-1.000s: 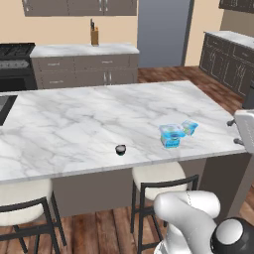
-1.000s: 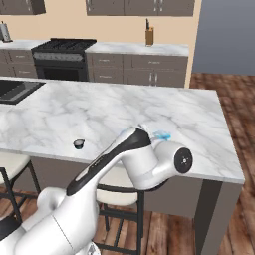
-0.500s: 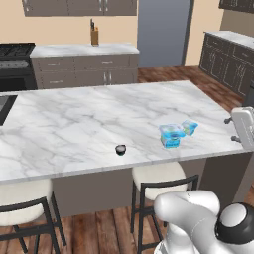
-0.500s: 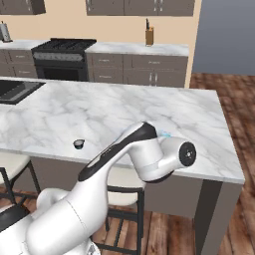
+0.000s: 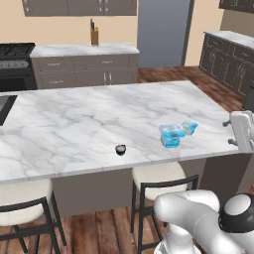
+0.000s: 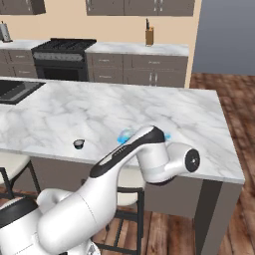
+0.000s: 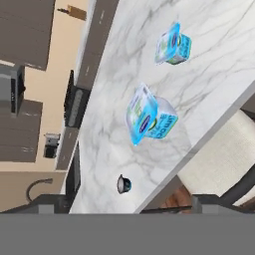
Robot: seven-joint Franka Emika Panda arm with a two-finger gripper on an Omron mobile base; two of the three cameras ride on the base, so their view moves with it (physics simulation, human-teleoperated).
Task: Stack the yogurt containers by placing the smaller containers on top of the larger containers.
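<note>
The larger container (image 5: 171, 135), a squarish light-blue yogurt tub, stands near the front right of the marble island (image 5: 74, 124). A smaller blue tub (image 5: 189, 127) lies just right of it, apart from it. The tiny dark cup (image 5: 120, 149) sits alone to their left, close to the front edge. In the hand view I see the big tub (image 7: 149, 119), the small tub (image 7: 173, 45) and the dark cup (image 7: 123, 184). My gripper (image 7: 130, 205) is open and holds nothing; its fingertips (image 7: 45, 203) are wide apart. My hand (image 5: 241, 130) hovers near the island's front right. The arm hides most of both tubs in the right base view, where the cup (image 6: 78, 144) shows.
Two stools (image 5: 158, 178) stand under the island's front edge. A sink (image 6: 15, 89) is set into the island's far left. Behind are a stove (image 6: 62, 47), a back counter with a knife block (image 5: 94, 35), and dark cabinets (image 5: 228, 52) on the right.
The arm's elbow has swung slightly to the right. The tubs and the dark cup have not moved, and the gripper has stayed open.
</note>
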